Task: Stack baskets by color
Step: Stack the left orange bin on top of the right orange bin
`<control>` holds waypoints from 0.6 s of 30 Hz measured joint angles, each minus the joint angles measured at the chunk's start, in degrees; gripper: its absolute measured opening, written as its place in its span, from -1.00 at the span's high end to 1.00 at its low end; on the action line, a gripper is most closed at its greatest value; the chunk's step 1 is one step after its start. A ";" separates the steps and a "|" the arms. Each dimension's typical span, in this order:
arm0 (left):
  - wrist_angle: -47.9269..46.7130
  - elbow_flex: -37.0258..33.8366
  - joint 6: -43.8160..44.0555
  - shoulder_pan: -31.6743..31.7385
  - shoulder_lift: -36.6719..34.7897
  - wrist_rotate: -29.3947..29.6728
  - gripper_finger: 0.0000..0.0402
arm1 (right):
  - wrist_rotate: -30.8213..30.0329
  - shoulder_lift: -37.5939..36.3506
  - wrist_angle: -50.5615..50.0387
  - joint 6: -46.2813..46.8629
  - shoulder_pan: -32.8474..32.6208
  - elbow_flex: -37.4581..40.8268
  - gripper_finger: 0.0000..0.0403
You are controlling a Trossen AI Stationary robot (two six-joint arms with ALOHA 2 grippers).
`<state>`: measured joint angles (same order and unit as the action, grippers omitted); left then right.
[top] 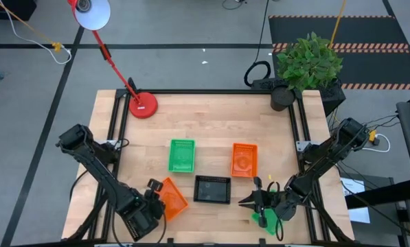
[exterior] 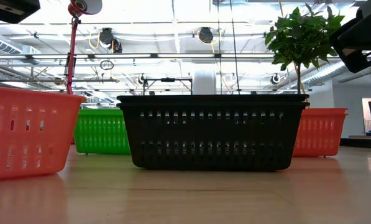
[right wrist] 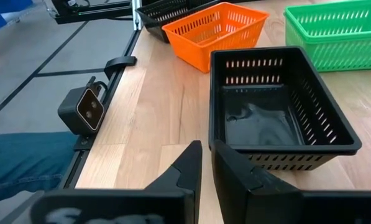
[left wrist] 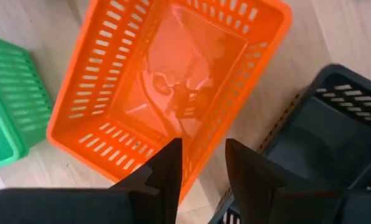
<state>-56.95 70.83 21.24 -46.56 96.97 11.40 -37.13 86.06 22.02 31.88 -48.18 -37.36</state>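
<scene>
My left gripper (top: pixel 156 199) stands at the table's near left, pointing down, part open at an orange basket (top: pixel 172 198) that sits askew to the table's edges. A black basket (top: pixel 212 189) rests on its bottom just right of it. Farther back are a green basket (top: pixel 182 155) and a second orange basket (top: pixel 244 160). My right gripper (top: pixel 251 202) is shut and holds nothing, hovering right of the black basket (right wrist: pixel 278 106) with its fingers pointing at it. My left gripper has one wall of the orange basket (left wrist: pixel 201 158), close to a corner, between its fingers: one finger (left wrist: pixel 169 165) inside the basket, the other (left wrist: pixel 244 171) outside. The fingers come from above, pointing down. In the low view the basket's bottom (exterior: pixel 23 171) looks to be on the table.
A red lamp base (top: pixel 143 106) and a potted plant (top: pixel 308 65) stand at the far edge. A green shape (top: pixel 266 219) shows under my right arm. Another black basket (right wrist: pixel 166 9) lies near the left arm. Bare wood lies between the baskets and the far edge.
</scene>
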 joint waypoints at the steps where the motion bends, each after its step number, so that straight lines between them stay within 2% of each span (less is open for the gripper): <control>1: 0.00 0.00 -0.48 0.18 0.00 -0.27 0.38 | 0.02 0.00 0.00 -0.01 -0.11 0.00 0.86; 7: -0.60 -0.28 -2.69 0.44 -0.03 -1.39 0.38 | 0.07 0.00 0.00 -0.87 -0.96 -0.02 0.86; 18: 1.42 -5.49 -2.75 1.12 -0.02 -1.97 0.38 | 0.03 0.00 0.00 -1.14 -1.05 -0.02 0.86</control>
<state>-55.53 65.34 18.49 -45.45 96.95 9.42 -37.10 86.06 22.02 30.74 -49.23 -37.39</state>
